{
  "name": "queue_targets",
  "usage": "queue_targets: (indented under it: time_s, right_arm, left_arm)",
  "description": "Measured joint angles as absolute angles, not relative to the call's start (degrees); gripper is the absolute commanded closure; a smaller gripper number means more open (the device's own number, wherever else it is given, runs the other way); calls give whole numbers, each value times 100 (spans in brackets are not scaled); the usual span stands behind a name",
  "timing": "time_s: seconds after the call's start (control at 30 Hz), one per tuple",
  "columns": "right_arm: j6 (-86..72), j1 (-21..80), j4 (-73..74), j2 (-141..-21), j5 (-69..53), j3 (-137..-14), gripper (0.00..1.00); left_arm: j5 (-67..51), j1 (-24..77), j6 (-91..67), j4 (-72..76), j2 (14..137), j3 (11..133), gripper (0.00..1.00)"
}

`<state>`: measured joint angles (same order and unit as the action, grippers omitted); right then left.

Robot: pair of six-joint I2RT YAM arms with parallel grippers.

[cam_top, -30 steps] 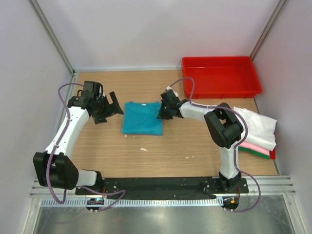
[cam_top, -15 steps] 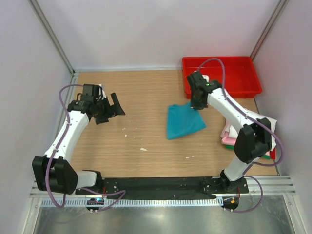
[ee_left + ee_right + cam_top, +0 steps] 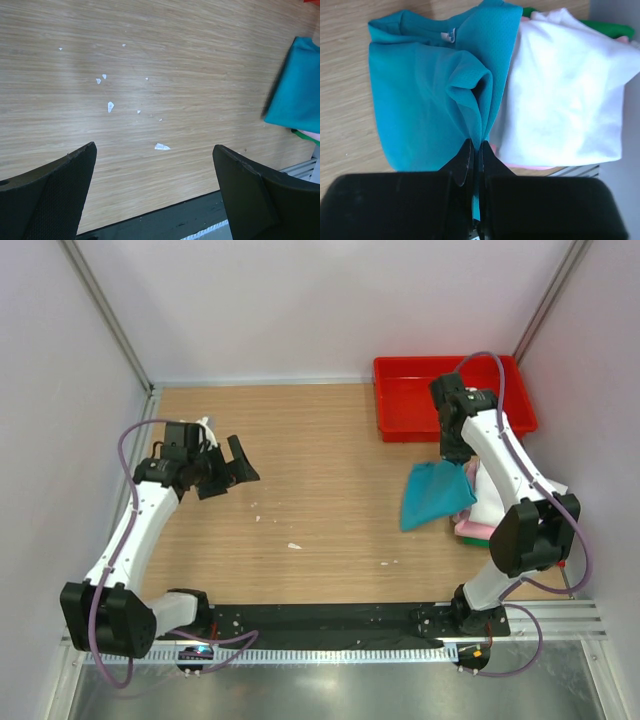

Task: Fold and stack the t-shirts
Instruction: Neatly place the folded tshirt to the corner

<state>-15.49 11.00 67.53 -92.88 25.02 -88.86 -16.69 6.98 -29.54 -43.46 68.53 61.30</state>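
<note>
Teal t-shirt (image 3: 432,495) carried from centre to 3 o'clock, hanging beside the folded stack (image 3: 484,498) and pinched in right gripper (image 3: 452,456). Left gripper (image 3: 232,472) at 9 o'clock, jaws wide, empty.

1. Wooden table (image 3: 320,440): light grain top, seen from above and close up in the left wrist view (image 3: 200,60).
2. Red plastic tray (image 3: 405,400): rectangular and shallow, at 1 o'clock on the table, by the back wall.
3. White scraps (image 3: 293,545): small flecks lying on the wood toward 7 o'clock of the table's centre; several also show in the wrist view (image 3: 161,146).
4. Black base plate (image 3: 330,618): a strip along the near edge, at 6 o'clock.
5. Pale walls (image 3: 300,310): on three sides, with a grey post (image 3: 105,315) at 11 o'clock.
</note>
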Motion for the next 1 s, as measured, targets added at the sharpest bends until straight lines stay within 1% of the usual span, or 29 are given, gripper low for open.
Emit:
queue_targets:
  time_s: [0.3, 0.6, 0.83, 1.0]
  right_arm:
    - [-1144, 545, 6993, -9389, 3402, -9937, 99]
    - [-596, 362, 7000, -9378, 4241, -10112, 99]
    - [-484, 276, 7140, -9373, 4058, -10798, 99]
    - [-493, 276, 7308, -9391, 3433, -11334, 99]
  left_arm:
    - [-1826, 698, -2958, -4331, 6807, 5988, 0]
    - [-1979, 701, -2985, -4331, 7135, 5986, 0]
    - [-2016, 770, -2976, -4346, 7430, 6003, 0]
    - [-2016, 792, -2976, -4351, 7437, 6047, 0]
